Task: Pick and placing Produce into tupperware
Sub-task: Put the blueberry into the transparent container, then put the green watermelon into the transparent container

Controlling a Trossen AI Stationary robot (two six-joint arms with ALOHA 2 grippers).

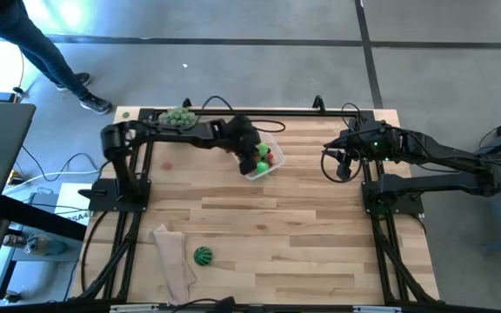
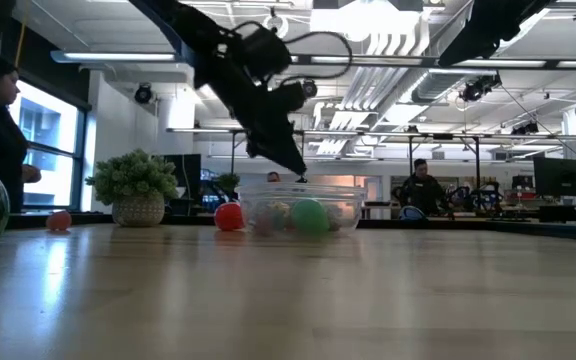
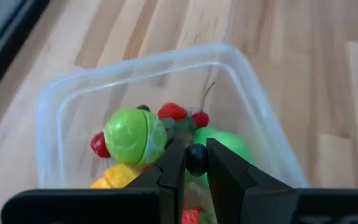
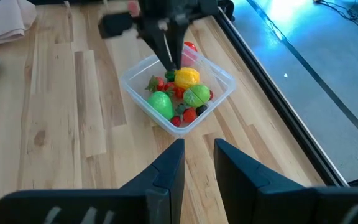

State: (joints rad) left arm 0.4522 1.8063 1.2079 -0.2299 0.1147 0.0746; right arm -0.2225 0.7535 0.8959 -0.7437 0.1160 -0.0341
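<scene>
1. Left gripper [image 3: 196, 163] hung over the tupperware [image 1: 262, 163] near the far middle of the table [image 1: 320, 235], its two fingers clenched on one small dark berry [image 3: 196, 157] at their tips.
2. Right gripper [image 4: 198, 163] waited well apart at the right side of the table, its fingers parted by a narrow gap and grasping nothing.
3. One tupperware stood on the table, a clear square box with rounded corners, below the left gripper.
4. Inside the box lay a heap of produce: one yellow piece [image 4: 186, 77], two larger green pieces [image 4: 160, 103], and several small red ones [image 3: 172, 112]; their exact number could not be told, since they overlapped.
5. Two pieces of produce lay outside the box on the table: one striped green watermelon ball [image 1: 203, 256] near the front left edge, and one small red piece [image 1: 168, 163] to the left of the tupperware, well apart from it.
6. One more red ball [image 2: 229, 216] showed just beside the box in the low view.
7. One beige cloth [image 1: 172, 256] lay just beside the watermelon ball, on its left.
8. One pale-green potted plant [image 1: 179, 116] sat at the table's far left edge.
9. One person's legs [image 1: 55, 61] showed on the floor beyond the table's far left corner.
</scene>
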